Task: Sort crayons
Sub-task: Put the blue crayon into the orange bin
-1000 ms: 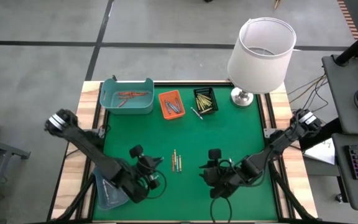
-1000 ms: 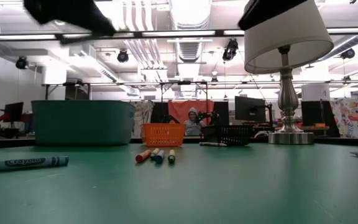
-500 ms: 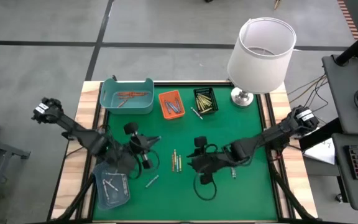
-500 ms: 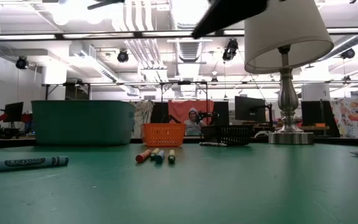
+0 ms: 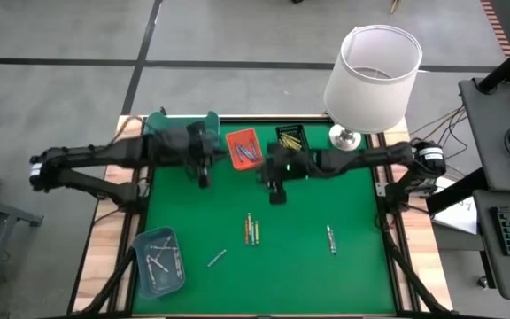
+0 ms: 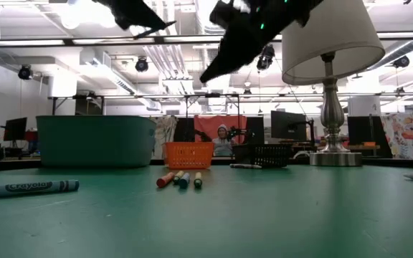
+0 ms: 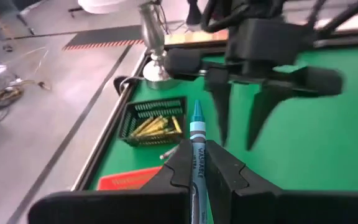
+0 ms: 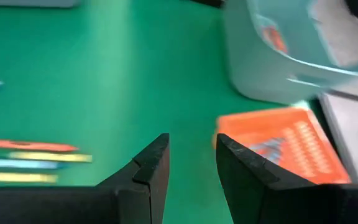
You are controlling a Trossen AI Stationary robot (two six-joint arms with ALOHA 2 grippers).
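Note:
My left gripper (image 5: 206,159) (image 7: 197,163) hangs above the table between the teal tray (image 5: 173,133) and the orange tray (image 5: 243,146), shut on a blue crayon (image 7: 197,140). Just right of it, my right gripper (image 5: 273,184) (image 8: 191,163) stands open and empty near the black tray (image 5: 292,142); the left wrist view shows it (image 7: 238,121) facing the blue crayon's tip. Several crayons (image 5: 251,230) (image 6: 180,179) lie flat side by side mid-table. Two grey crayons (image 5: 217,258) (image 5: 331,237) lie apart near the front. My left gripper pinches the blue crayon's paper-wrapped shaft (image 7: 197,160) between its two fingers. The crayon lies along the fingers, its pointed tip (image 7: 197,112) sticking out past them toward the black tray. It is lifted clear of the table.
A lamp with a white shade (image 5: 373,66) stands at the far right corner, its base (image 5: 345,137) beside the black tray. A clear box (image 5: 159,261) holding grey crayons sits at the near left. A crayon (image 6: 27,188) lies close to the low camera.
Both arms have swung from the near edge toward the far edge. My left gripper has risen from beside the clear box to the trays, rolling as it went. My right gripper has moved to the orange and black trays, still open. Two grey crayons near the front have come into view.

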